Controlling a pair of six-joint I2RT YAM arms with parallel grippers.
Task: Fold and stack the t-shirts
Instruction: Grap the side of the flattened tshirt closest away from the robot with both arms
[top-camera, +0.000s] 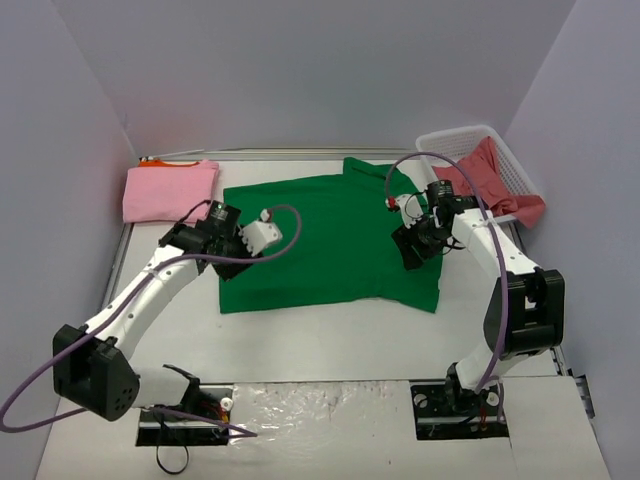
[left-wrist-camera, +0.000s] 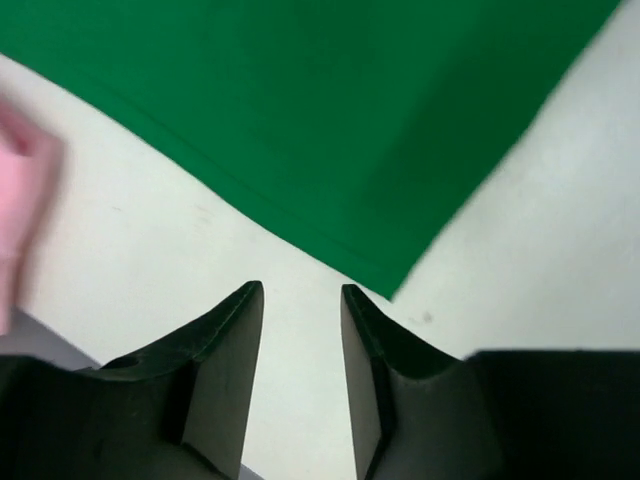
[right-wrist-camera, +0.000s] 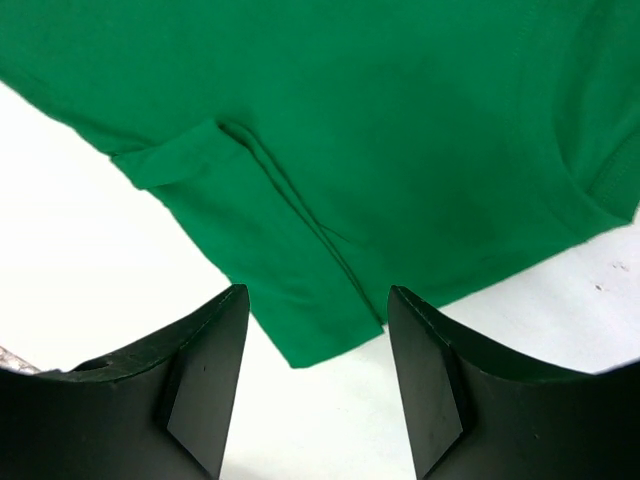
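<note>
**Q:** Where is the green t-shirt (top-camera: 330, 240)?

**A:** It lies spread out flat in the middle of the white table (top-camera: 330, 340). One sleeve points toward the far wall.

**Q:** What sits to either side of it?

**A:** A folded pink t-shirt (top-camera: 168, 190) rests just beyond the green shirt's far left corner, apart from it. A thin strip of an orange t-shirt (top-camera: 158, 161) shows along the pink shirt's far edge. A white lattice basket (top-camera: 520, 165) stands off the green shirt's far right corner. A coral red t-shirt (top-camera: 490, 180) is bunched up inside it and spills over the near rim.

**Q:** Where is the left gripper (left-wrist-camera: 302, 290)?

**A:** It hangs at the green shirt's left edge. In its wrist view its black jaws stand a little apart with nothing between them. Bare table lies under them, just short of a corner of the green cloth.

**Q:** And the right gripper (right-wrist-camera: 318, 290)?

**A:** It hangs over the green shirt's right side. Its jaws stand wider apart and hold nothing. In its wrist view, a folded flap of the green shirt lies on the table below the gap. The fingers do not pinch it.
</note>
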